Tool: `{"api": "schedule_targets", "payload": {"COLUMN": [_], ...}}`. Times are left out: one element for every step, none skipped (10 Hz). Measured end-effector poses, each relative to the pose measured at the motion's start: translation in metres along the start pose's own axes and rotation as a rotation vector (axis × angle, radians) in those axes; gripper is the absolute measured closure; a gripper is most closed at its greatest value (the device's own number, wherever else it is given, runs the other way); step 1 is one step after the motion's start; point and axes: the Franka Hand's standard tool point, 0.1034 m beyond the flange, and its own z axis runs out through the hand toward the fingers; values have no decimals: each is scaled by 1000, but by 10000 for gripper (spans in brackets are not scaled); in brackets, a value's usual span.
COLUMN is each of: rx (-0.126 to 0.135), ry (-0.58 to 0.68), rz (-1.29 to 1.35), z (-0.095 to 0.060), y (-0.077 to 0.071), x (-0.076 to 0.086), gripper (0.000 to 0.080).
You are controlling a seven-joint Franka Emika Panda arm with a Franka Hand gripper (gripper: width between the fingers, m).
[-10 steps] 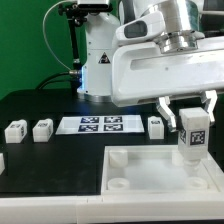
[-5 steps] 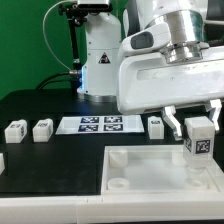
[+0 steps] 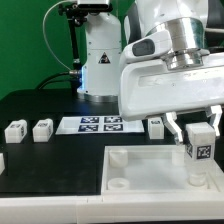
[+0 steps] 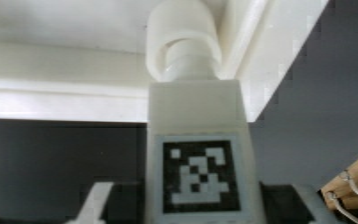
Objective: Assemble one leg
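Green backdrop and a black desk (image 3: 30,105) frame the job, and the large white base (image 3: 150,172) lies along the desk's near edge with round sockets at its corners. Your gripper (image 3: 196,130) hangs over the base's corner on the exterior view's right. Its two fingers are closed on the sides of the leg (image 3: 198,150), which stands upright with its marker tag facing the camera. By the look of it you are at the seating step. The leg's lower end seems to be at or in that corner socket, though neither view shows whether it is fully down. The wrist view gives only the leg (image 4: 197,150) running toward the white base (image 4: 51,70). Hold the leg plumb, press straight down, and let go only once it sits firm. Room is tight, since the base's outer edge is just beside the leg. The marker board (image 3: 100,124) and one spare leg (image 3: 156,126) lie near behind, so plan your retreat upward. A second spare leg (image 3: 42,128) and a third spare leg (image 3: 14,130) sit close together on the exterior view's left.
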Motion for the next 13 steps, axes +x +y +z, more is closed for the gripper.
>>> {"api": "schedule_targets", "payload": {"rx": [0,0,0,0,0,0,0,0,0,0,0,0,0], "ry": [-7,-10,-13,-16,-15,-15,-15,-15,-15,-15,-15,-15,-15], "rz": [0,0,0,0,0,-1,-2,-2,-2,-3,-3,-4,-5], "z": [3,4,5,7,7,7,7,7,7,7,7,7,7], "y": [0,0,0,0,0,0,0,0,0,0,0,0,0], "x": [-5,-6,-8,-9,-9,-9,-9,-9,-9,-9,-9,-9,-9], "gripper": [506,506,506,506,506,408,408,231,231,167,155,155,151]}}
